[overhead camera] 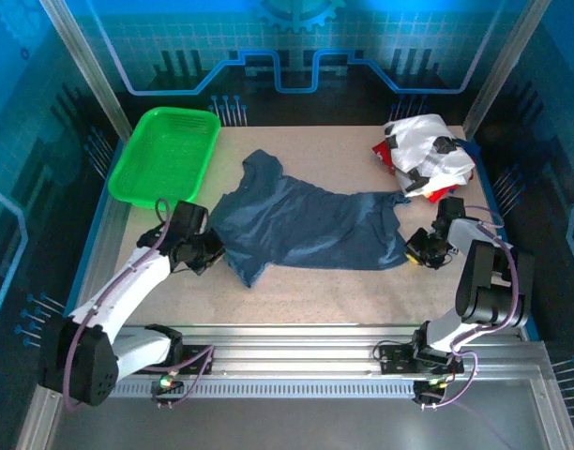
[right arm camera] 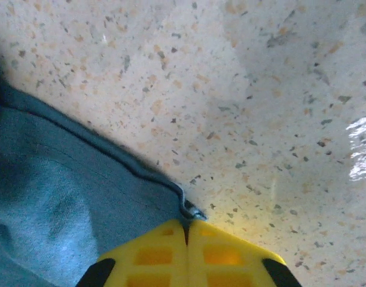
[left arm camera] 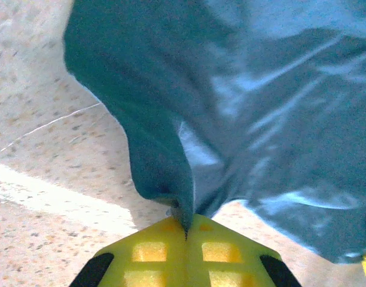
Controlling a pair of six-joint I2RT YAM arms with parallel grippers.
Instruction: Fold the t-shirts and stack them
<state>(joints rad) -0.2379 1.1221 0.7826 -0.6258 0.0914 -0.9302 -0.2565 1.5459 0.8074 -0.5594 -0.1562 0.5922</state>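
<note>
Top view. A dark slate-blue t-shirt (overhead camera: 310, 225) lies spread and wrinkled at the centre of the speckled worktop (overhead camera: 343, 291), its long axis running from about 9 o'clock to 3 o'clock. One lobe of the cloth reaches toward 11 o'clock and another toward 7 o'clock. A green mesh basket (overhead camera: 165, 155) stands at 10 o'clock, near the shirt's upper lobe but apart from it. A crumpled pile of white t-shirts (overhead camera: 428, 155) with black print and red patches sits at 2 o'clock, close to the worktop's far right corner; whether a thin corner of the blue cloth touches it cannot be told.

The left arm reaches in from 7 o'clock and meets the shirt at its 8 o'clock edge. The right arm bends in from 5 o'clock and meets the shirt at its 4 o'clock corner.

Left wrist view. The yellow left fingers (left arm camera: 150, 254) are pressed together, and the blue cloth narrows to a tight fold pinched between their tips. From there the fabric fans out toward 12 and 2 o'clock, with bare worktop at 9 o'clock.

Right wrist view. The yellow right fingers (right arm camera: 222, 254) are likewise pressed together, pinching the corner of a stitched hem. The hem runs off toward 10 o'clock, cloth lies at 8 o'clock, and bare worktop spans 12 to 4 o'clock.
</note>
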